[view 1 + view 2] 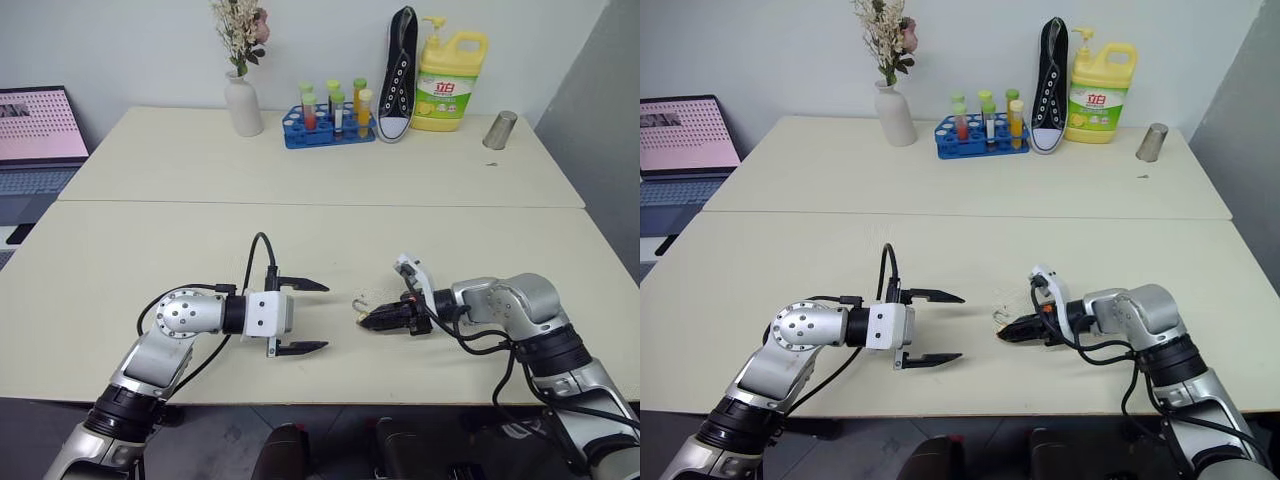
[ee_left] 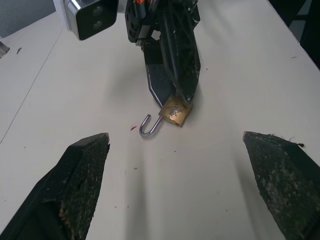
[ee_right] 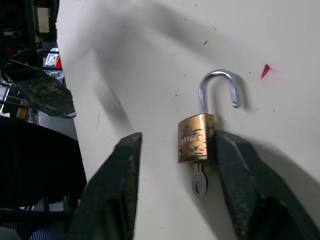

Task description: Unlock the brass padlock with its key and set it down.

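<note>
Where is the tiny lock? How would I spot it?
Look at the near edge of the big cream table, between the two robot arms. The brass padlock lies on the table between the right gripper's open fingers. It is gold, its silver hook swung open, and the key sticks out of its bottom.

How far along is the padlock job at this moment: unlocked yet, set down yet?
Done: the brass padlock is unlocked, its shackle swung free at one end, and it lies on the table with the key in its base. In hand: the right gripper has its jaws parted around the lock, one finger against the body. The left gripper is open and apart from it. Left: pull the right gripper away.
</note>
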Robot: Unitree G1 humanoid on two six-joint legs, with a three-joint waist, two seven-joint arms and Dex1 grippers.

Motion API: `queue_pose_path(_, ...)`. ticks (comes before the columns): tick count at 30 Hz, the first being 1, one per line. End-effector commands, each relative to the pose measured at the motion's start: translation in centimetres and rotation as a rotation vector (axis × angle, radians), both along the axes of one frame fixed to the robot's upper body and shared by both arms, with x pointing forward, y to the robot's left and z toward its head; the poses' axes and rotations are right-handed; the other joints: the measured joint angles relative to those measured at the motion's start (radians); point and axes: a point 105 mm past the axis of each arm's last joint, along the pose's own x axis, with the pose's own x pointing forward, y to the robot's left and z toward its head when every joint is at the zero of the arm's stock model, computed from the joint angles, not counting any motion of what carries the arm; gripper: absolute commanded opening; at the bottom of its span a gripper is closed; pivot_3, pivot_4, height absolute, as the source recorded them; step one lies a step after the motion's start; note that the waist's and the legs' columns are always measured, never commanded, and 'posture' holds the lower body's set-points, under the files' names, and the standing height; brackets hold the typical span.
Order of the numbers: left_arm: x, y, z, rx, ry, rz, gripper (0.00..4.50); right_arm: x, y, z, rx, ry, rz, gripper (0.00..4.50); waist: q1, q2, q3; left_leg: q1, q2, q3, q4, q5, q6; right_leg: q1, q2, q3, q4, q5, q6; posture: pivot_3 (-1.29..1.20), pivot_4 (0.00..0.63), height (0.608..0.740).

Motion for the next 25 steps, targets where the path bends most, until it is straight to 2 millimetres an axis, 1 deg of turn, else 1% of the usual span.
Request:
queue_pose_path(1,-0.1,-0.8,1.0,-0.030,0.012,-0.007,4.50,0.3,-3.0,-0.6,-0.154,-0.114,-0.029,3.69,0.004,0.000,0.000,0.000,0.000,0.000,0.000,0.000,0.000,0.000,0.000,0.000,0.000,0.000,0.000,0.00,0.150,0.740)
queue_pose_path(3,0.0,-0.7,0.8,-0.026,0.021,0.004,4.50,0.4,-3.7,-0.2,-0.195,-0.207,-0.015,4.37,0.004,0.000,0.000,0.000,-0.001,0.000,0.000,0.000,0.000,0.001,-0.001,0.000,0.000,0.000,0.000,0.00,0.150,0.740)
queue_pose_path(4,0.1,-0.7,0.7,-0.025,0.022,0.006,4.50,0.5,-3.9,0.0,-0.201,-0.228,-0.013,4.44,0.003,0.000,0.000,0.000,-0.001,0.000,0.000,0.000,0.000,0.001,-0.001,-0.001,-0.001,0.000,0.000,0.00,0.150,0.740)
queue_pose_path(5,0.2,-0.6,0.5,-0.030,0.038,0.021,4.50,0.4,-4.0,0.3,-0.207,-0.264,-0.002,4.44,0.003,0.000,0.000,0.000,-0.001,0.000,0.000,0.000,0.000,0.001,-0.001,0.000,-0.001,0.000,0.000,0.00,0.150,0.740)
queue_pose_path(7,0.6,-0.2,0.0,-0.035,0.076,0.074,4.50,0.3,-4.5,1.7,-0.233,-0.403,0.023,4.44,0.002,0.000,0.000,0.000,-0.001,0.000,0.000,0.000,0.000,0.001,-0.001,0.000,-0.001,0.000,0.000,0.00,0.150,0.740)
queue_pose_path(9,1.0,0.1,-0.2,-0.038,0.092,0.123,4.50,-0.3,-4.7,3.4,-0.227,-0.531,0.045,4.44,0.003,0.000,0.000,-0.001,0.000,0.000,0.000,0.000,0.000,0.000,-0.001,0.000,-0.001,0.000,0.000,0.00,0.150,0.740)
queue_pose_path(12,0.6,0.7,-0.1,-0.032,0.135,0.123,4.50,-1.9,-5.1,5.1,-0.191,-0.637,0.060,4.44,0.000,0.000,0.000,-0.001,0.000,0.000,-0.001,0.000,0.000,0.000,-0.001,0.000,-0.001,0.000,0.000,0.00,0.150,0.740)
queue_pose_path(15,0.3,1.3,0.0,-0.023,0.175,0.109,4.50,-3.4,-5.6,6.1,-0.160,-0.699,0.076,4.44,-0.002,0.000,0.000,0.000,0.001,0.000,-0.001,0.000,0.000,-0.001,0.000,0.000,-0.001,0.000,0.000,0.00,0.150,0.740)
queue_pose_path(17,0.5,1.7,-0.2,-0.010,0.196,0.113,4.50,-4.7,-5.8,6.9,-0.144,-0.765,0.123,4.44,-0.001,0.000,0.001,0.000,0.001,0.000,-0.001,0.000,0.000,0.000,0.000,0.000,-0.001,0.000,0.000,0.00,0.150,0.740)
queue_pose_path(20,0.5,1.7,-0.3,-0.005,0.206,0.101,4.50,-5.3,-6.2,7.0,-0.180,-0.828,0.151,4.44,-0.002,0.000,0.001,0.000,0.001,0.000,-0.001,0.000,0.000,0.000,0.000,0.000,-0.001,0.000,0.000,0.00,0.150,0.740)
queue_pose_path(25,0.3,1.6,-0.5,0.007,0.226,0.056,4.50,-5.7,-5.7,6.6,-0.150,-0.833,0.169,4.44,-0.002,0.000,0.001,0.001,0.001,0.001,0.000,0.000,0.000,0.000,0.001,0.000,-0.001,0.000,0.000,0.00,0.150,0.740)
